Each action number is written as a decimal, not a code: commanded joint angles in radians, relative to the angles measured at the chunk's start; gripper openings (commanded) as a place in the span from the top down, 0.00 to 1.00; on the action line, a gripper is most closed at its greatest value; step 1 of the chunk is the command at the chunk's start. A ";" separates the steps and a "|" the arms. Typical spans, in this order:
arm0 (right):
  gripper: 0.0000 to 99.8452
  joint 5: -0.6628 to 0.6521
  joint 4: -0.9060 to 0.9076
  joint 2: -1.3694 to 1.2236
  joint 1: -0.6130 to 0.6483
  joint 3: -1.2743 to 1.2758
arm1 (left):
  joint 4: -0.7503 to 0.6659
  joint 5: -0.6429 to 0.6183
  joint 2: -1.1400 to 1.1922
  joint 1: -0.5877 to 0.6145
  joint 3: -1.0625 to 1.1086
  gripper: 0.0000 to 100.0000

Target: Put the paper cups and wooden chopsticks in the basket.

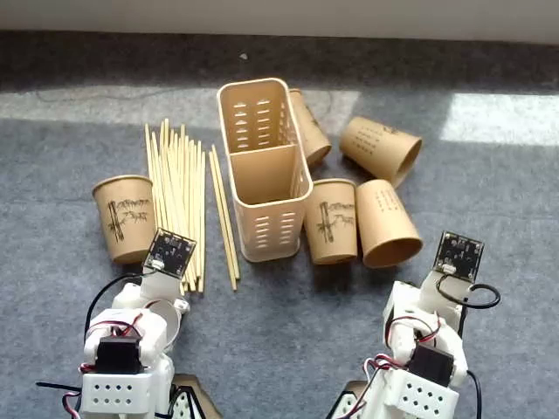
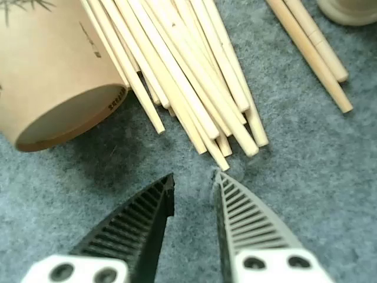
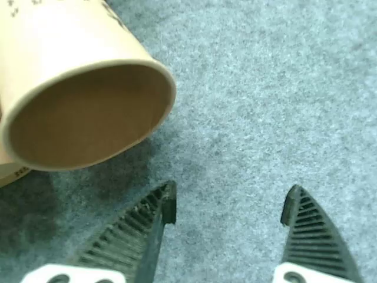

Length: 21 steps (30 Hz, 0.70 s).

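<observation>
the left end effector [image 2: 194, 178] is only narrowly open, just at the near tips of the loose bundle of pale wooden chopsticks [image 2: 194, 76], which lies left of the tall tan slotted plastic basket [image 1: 271, 231]. such a small gap may catch one stick only, or push the bundle apart. the right end effector [image 3: 231, 191] is wide, near the brown paper cup [image 3: 82, 88] lying on its side right of the basket; touched on one side only, it may roll away.
</observation>
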State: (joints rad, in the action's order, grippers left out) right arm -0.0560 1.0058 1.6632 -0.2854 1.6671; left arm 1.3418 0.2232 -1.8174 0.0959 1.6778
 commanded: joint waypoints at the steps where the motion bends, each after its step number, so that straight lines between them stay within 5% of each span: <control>1: 0.71 0.006 0.004 0.010 0.004 0.156 | 0.005 0.009 -0.008 -0.012 0.018 0.88; 15: 0.71 0.005 -0.107 0.010 0.030 0.157 | -0.002 0.014 -0.008 -0.008 0.018 0.87; 21: 0.71 -0.023 -0.240 0.010 0.025 0.150 | -0.206 0.256 -0.008 0.077 -0.041 0.87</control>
State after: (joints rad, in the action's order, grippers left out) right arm -0.0529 0.8278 1.6632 -0.2654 1.6671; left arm 1.2681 0.3353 -1.8174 0.1036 1.6778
